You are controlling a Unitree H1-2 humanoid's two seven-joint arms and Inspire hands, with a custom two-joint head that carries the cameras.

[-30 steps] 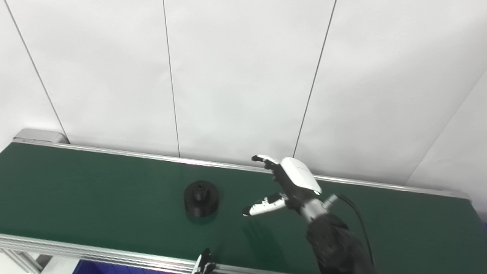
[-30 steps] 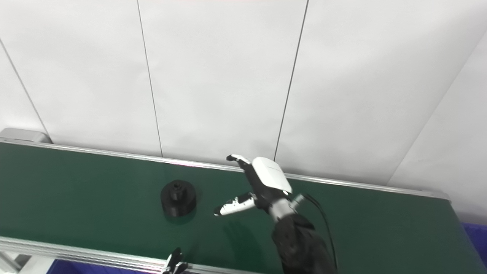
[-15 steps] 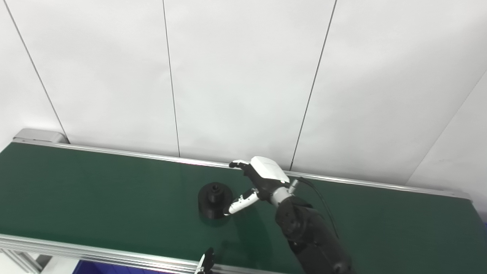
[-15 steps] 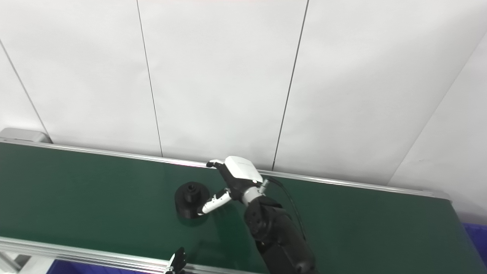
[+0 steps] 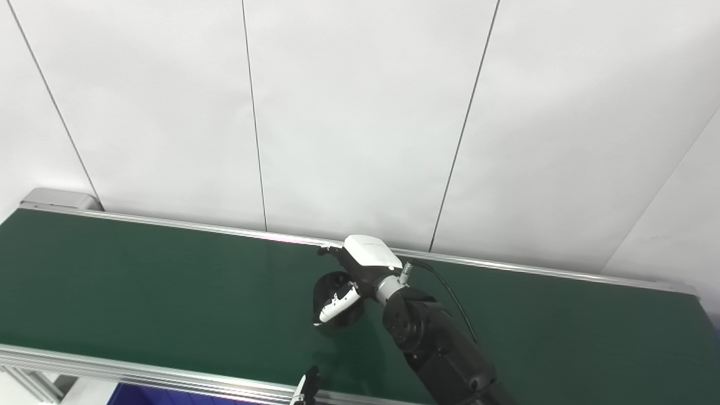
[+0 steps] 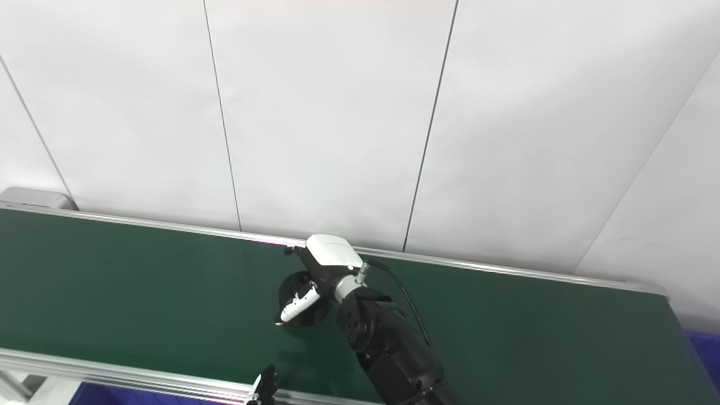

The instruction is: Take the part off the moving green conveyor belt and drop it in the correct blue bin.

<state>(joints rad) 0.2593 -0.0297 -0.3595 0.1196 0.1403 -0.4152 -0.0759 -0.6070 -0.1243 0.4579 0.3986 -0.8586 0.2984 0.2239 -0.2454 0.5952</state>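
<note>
A black round part point(image 5: 325, 285) with a raised hub rides on the green conveyor belt point(image 5: 140, 281), near the belt's middle. My right hand point(image 5: 360, 264) lies over the part from the right, its white back facing up. Its thumb point(image 5: 333, 305) crosses the part's near side, and its fingers point(image 5: 327, 250) reach past the far side, still spread. The hand hides much of the part, so I cannot see contact. A tip of my left hand point(image 5: 304, 389) pokes up at the bottom edge; its pose is hidden.
Aluminium rails point(image 5: 169, 379) border the belt front and back, with a white panelled wall behind. A strip of blue bin point(image 5: 132, 395) shows below the front rail at left, and another blue bin corner point(image 6: 703, 343) sits past the belt's right end.
The part has travelled to the right along the belt. My right hand has swung left and down, from clear of the part to straddling it with thumb in front.
</note>
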